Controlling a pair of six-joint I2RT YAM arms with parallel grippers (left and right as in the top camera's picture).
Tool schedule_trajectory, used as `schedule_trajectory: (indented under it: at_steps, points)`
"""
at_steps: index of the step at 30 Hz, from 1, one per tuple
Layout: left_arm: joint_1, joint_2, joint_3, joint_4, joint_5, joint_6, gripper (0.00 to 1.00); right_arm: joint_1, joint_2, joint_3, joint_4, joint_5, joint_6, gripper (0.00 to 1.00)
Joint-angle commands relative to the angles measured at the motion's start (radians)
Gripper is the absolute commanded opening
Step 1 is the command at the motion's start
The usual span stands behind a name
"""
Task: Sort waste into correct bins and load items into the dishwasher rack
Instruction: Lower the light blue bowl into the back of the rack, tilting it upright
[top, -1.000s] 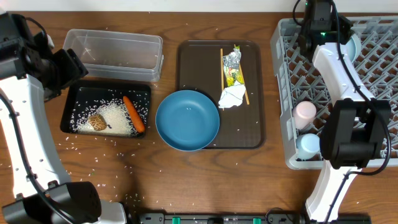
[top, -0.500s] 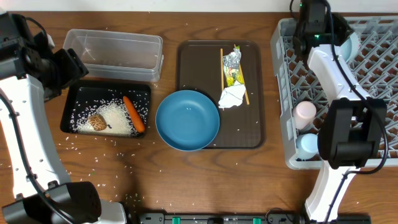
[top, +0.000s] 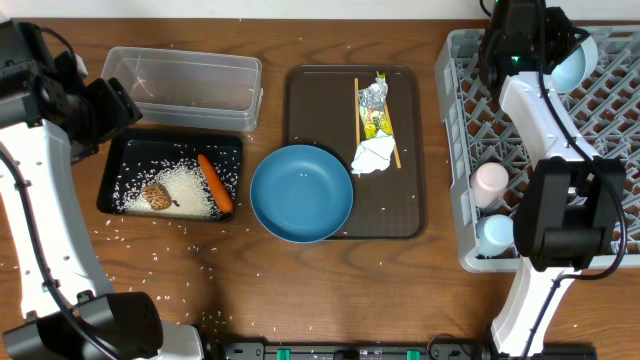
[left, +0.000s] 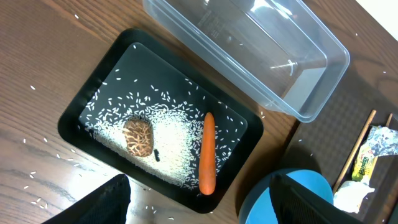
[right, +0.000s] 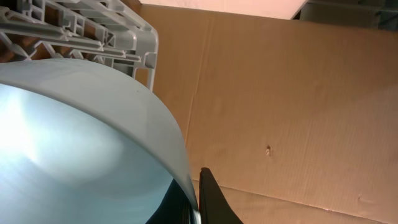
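My right gripper (right: 198, 190) is shut on the rim of the small light-blue bowl (top: 573, 62), held tilted over the far part of the grey dishwasher rack (top: 600, 130). In the rack's near left side sit a pink cup (top: 491, 181) and a light-blue cup (top: 495, 233). My left gripper (left: 200, 186) hangs open and empty above the black tray (top: 112, 165), which holds rice (left: 174, 140), a carrot (left: 208, 152) and a brown lump (left: 138, 137). The large blue bowl (top: 301, 193) rests on the brown tray's corner. Chopsticks (top: 357, 110), foil wrapper (top: 374, 108) and tissue (top: 373, 155) lie on that tray.
The clear tub (top: 185, 78) stands behind the black tray with little inside. The brown serving tray (top: 320, 110) lies mid-table. Stray rice grains (top: 140, 245) dot the wood in front of the black tray. A cardboard wall (right: 298, 93) rises behind the rack.
My right gripper has swung the small light-blue bowl a little right and toward the rack's far edge, so more of the bowl shows. The left arm has not moved.
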Motion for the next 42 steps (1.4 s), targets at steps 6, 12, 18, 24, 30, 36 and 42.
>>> schedule_trajectory:
  at_steps: [6,12,18,24,30,36,42]
  points:
    - [0.002,0.011,-0.006,-0.002,0.009,-0.013,0.72,-0.041,0.007,-0.023,0.002,0.007,-0.013,0.01]
    - [0.002,0.011,-0.006,-0.002,0.010,-0.013,0.72,-0.047,0.007,-0.082,0.007,0.006,-0.012,0.01]
    - [0.002,0.011,-0.006,-0.003,0.010,-0.013,0.73,-0.066,0.007,-0.116,0.029,0.006,0.005,0.01]
    - [0.002,0.011,-0.006,-0.002,0.013,-0.013,0.73,-0.072,0.007,-0.117,0.029,0.006,0.036,0.01]
    - [0.002,0.011,-0.006,-0.002,0.013,-0.013,0.72,-0.072,0.007,-0.122,0.028,0.006,0.087,0.01]
    - [0.002,0.011,-0.006,-0.002,0.013,-0.013,0.72,-0.072,0.008,-0.158,0.033,-0.010,0.093,0.01]
    - [0.002,0.011,-0.006,-0.002,0.013,-0.013,0.72,-0.069,0.010,-0.207,0.051,-0.014,0.093,0.01]
